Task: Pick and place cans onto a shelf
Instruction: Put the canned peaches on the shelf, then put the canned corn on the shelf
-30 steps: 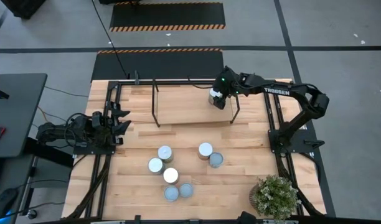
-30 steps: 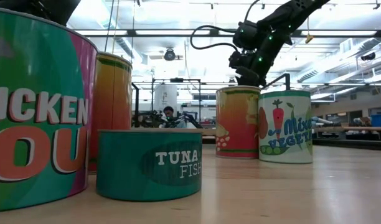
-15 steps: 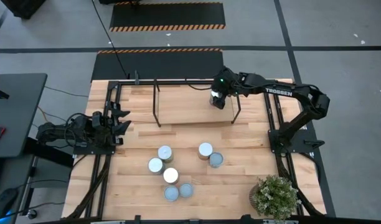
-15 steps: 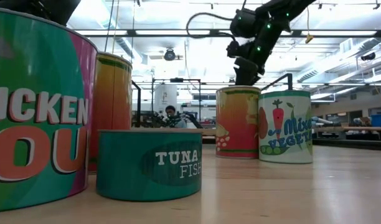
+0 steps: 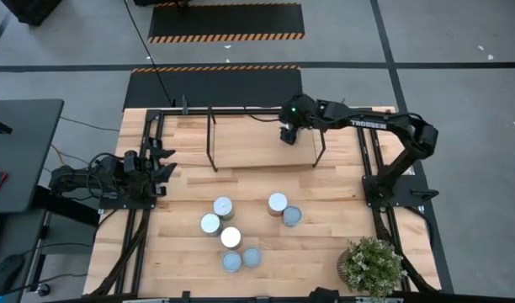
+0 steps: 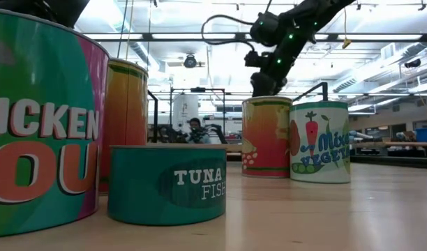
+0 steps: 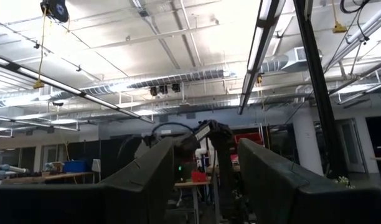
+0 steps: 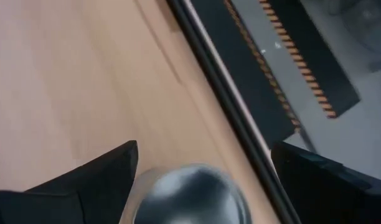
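My right gripper (image 5: 287,135) reaches over the shelf (image 5: 241,143), a light-wood board on thin black legs, near its right end. It is open near a can whose shiny silver top (image 8: 190,190) shows between its fingers. Several more cans with silver or pale-blue tops stand on their bases in a cluster on the tabletop (image 5: 232,236), nearer than the shelf. They fill the low view (image 6: 167,183), where the gripper (image 6: 264,80) shows above them. My left gripper (image 5: 161,164) rests open at the table's left side. My right gripper does not hold the can. The fingers come from above, slanting toward the far edge. The can is upright on the shelf board (image 8: 72,74).
A potted plant (image 5: 374,265) stands at the table's near right corner. Black frame rails (image 5: 148,135) run along the table's left, right and far edges. A dark mat with striped tape (image 5: 215,80) lies on the floor beyond the far edge. Bare wood lies between shelf and cans.
My right gripper has gone a short way toward the table's left edge along the shelf, staying above the board, leaving the can behind on the shelf.
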Robot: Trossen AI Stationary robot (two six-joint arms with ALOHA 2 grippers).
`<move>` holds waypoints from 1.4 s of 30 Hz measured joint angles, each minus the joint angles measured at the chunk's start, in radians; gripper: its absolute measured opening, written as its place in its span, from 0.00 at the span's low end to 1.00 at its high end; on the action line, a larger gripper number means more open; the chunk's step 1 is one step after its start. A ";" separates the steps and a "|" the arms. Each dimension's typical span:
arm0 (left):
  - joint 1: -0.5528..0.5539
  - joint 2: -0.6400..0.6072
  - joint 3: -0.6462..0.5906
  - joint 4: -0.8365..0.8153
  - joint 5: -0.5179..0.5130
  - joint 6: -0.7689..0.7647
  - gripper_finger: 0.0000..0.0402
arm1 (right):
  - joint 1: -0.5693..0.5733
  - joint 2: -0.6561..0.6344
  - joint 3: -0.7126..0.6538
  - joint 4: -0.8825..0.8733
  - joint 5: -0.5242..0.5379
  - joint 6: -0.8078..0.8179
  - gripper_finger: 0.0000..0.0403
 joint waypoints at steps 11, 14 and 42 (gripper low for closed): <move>0.000 0.000 0.000 -0.004 -0.008 0.005 0.46 | 0.010 0.039 0.000 -0.040 0.181 -0.041 0.93; 0.000 0.000 0.000 -0.003 -0.008 0.006 0.46 | 0.005 0.039 0.000 -0.042 0.173 -0.055 0.93; 0.000 0.008 0.000 -0.072 -0.011 -0.087 0.46 | 0.638 0.160 0.091 -0.058 -0.143 0.206 0.94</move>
